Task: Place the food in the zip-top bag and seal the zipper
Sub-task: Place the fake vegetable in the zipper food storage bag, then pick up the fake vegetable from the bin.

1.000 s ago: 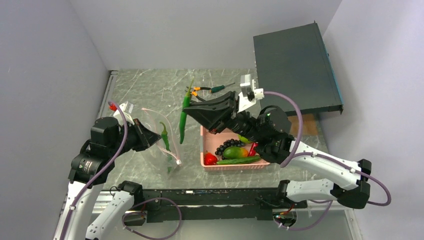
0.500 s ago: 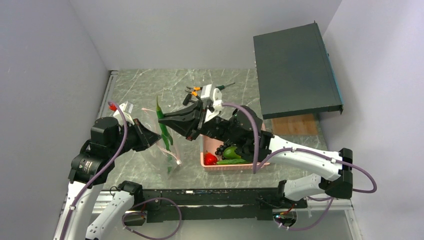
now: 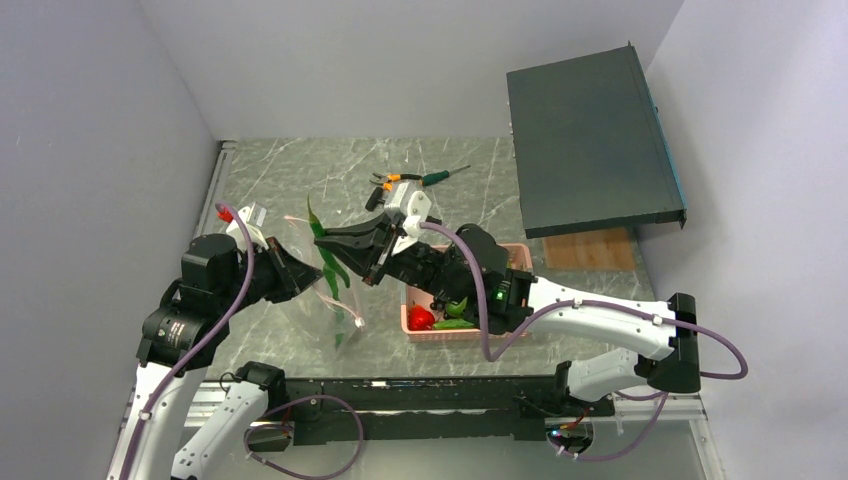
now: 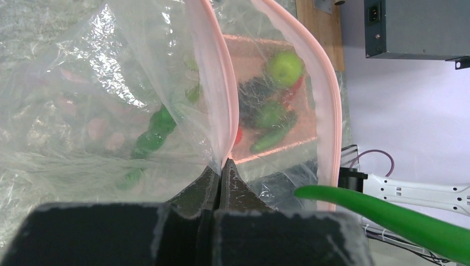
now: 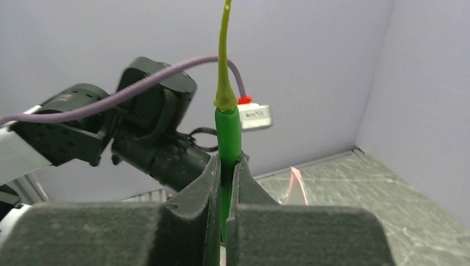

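Note:
My left gripper [image 3: 303, 275] [image 4: 221, 163] is shut on the near rim of the clear zip-top bag [image 3: 335, 300], pinching the pale pink zipper [image 4: 228, 111] and holding the mouth open. The far zipper strip [image 4: 328, 111] stands apart from it. One green pepper [image 4: 149, 138] lies inside the bag. My right gripper [image 3: 325, 240] [image 5: 227, 160] is shut on a long green pepper [image 3: 318, 228] [image 5: 228, 127], stem up, held at the bag's mouth. Its tip shows in the left wrist view [image 4: 388, 216], reaching across the far strip. The pink basket [image 3: 460, 335] holds a red fruit [image 3: 421, 318] and other food.
Orange-handled pliers [image 3: 392, 181] and a screwdriver [image 3: 440, 177] lie on the table behind the bag. A large dark box [image 3: 595, 130] leans at the back right, with a wooden board [image 3: 592, 250] below it. Grey walls close in left and right.
My right gripper has carried the long green pepper left from beside the basket to the bag's mouth. The left gripper and the bag have stayed put.

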Tool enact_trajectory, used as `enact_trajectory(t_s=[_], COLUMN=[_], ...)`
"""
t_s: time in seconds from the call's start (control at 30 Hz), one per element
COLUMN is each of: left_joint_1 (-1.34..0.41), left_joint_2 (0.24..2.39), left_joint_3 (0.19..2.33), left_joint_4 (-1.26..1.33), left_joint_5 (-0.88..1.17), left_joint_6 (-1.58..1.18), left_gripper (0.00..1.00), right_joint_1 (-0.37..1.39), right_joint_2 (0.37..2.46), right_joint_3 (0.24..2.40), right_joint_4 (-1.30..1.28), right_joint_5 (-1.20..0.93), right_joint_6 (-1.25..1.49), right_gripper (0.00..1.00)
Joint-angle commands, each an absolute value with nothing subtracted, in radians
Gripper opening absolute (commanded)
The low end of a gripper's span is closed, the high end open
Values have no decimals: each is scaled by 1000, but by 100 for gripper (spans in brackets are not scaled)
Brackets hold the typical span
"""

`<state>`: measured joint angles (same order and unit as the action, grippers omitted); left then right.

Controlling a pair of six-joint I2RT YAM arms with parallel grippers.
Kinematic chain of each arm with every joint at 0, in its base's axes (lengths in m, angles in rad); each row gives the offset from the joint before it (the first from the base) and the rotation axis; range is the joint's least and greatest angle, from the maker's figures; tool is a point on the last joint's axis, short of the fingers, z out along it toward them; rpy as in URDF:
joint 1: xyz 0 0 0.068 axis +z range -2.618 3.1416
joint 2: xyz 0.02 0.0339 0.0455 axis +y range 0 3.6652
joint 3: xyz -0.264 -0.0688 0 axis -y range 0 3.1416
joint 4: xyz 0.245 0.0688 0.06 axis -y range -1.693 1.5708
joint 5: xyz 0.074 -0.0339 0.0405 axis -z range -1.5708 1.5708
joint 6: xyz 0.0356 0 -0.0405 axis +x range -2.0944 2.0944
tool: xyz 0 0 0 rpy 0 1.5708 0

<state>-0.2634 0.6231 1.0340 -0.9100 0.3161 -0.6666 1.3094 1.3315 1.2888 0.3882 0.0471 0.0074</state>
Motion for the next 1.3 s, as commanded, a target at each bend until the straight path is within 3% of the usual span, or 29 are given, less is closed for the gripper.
enact_trajectory(t_s=[0.0,0.1,0.27,0.37,0.77,1.03,1.27], left_joint_1=[-268,-268,-268,-268,-267,-268,-268], left_joint_2=[614,614,617,614,609,611,613], left_joint_3=[1061,1061,1059,1059,1047,1047,1045], left_joint_4=[-905,-901,-899,-900,-897,-907,-910], left_joint_5=[316,319,321,322,325,314,311], left_joint_6=[-668,-668,-665,-665,-660,-647,-637], left_gripper=[0,0,0,0,0,0,0], right_joint_1=[1310,1311,1313,1313,1312,1283,1208], right_joint_2=[1322,1307,1293,1273,1151,1027,986], right_joint_3=[1242,1196,1168,1164,1152,1004,951], right_joint_4=[390,403,367,336,175,38,-270], right_joint_5=[137,124,127,164,331,518,579], right_joint_6=[67,140,226,235,170,142,234], right_gripper=[2,8,39,48,49,53,53])
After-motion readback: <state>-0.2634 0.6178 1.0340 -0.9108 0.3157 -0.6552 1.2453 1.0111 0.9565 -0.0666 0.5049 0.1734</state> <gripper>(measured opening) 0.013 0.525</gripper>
